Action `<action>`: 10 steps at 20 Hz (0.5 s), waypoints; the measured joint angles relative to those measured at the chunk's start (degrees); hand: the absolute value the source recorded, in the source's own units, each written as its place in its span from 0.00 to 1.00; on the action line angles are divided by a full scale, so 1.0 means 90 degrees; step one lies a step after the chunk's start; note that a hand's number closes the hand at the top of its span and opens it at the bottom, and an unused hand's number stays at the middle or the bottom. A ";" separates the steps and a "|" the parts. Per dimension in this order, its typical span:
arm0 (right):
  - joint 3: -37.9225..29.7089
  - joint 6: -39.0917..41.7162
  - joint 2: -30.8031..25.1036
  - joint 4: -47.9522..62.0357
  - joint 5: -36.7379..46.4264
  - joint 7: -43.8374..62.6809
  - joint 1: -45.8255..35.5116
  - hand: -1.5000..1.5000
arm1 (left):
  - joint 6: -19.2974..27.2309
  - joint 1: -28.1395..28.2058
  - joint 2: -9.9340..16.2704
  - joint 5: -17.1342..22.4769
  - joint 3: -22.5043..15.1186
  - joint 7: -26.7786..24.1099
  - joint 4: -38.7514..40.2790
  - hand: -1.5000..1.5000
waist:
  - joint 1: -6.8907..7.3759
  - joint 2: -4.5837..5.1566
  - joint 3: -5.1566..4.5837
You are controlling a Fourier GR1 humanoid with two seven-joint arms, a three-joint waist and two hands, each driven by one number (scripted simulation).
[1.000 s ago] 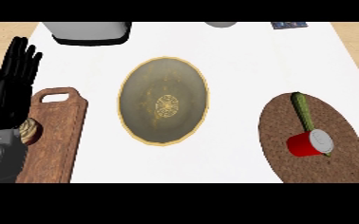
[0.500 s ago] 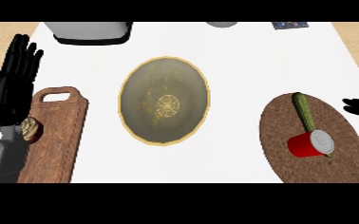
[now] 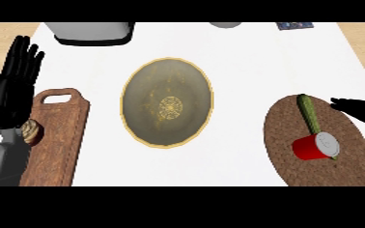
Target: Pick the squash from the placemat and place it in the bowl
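Mostly round: speckled bowl, cork placemat; long: slender squash

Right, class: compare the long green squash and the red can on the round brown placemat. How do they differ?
The long green squash is slim and tapered, while the red can is short and stout. The squash lies nearer the placemat's far edge; the can lies on its side nearer the robot, pale end showing. Both rest on the round brown placemat.
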 measured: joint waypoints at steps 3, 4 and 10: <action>0.0123 -0.0217 0.0315 0.0395 0.0340 -0.0134 -0.0205 0.00 | -0.0036 -0.0066 -0.0044 -0.0062 0.0040 -0.0015 0.0066 0.50 | -0.0003 0.0001 0.0002; 0.0125 -0.0332 0.0363 0.0550 0.0455 -0.0264 -0.0207 0.00 | -0.0035 -0.0025 -0.0088 -0.0094 0.0033 -0.0039 0.0046 0.50 | -0.0004 0.0000 0.0001; 0.0162 -0.0618 0.0700 0.1244 0.0853 -0.0762 -0.0577 0.00 | -0.0166 -0.0002 -0.0055 -0.0096 0.0232 0.0045 -0.0015 0.50 | -0.0004 -0.0002 0.0000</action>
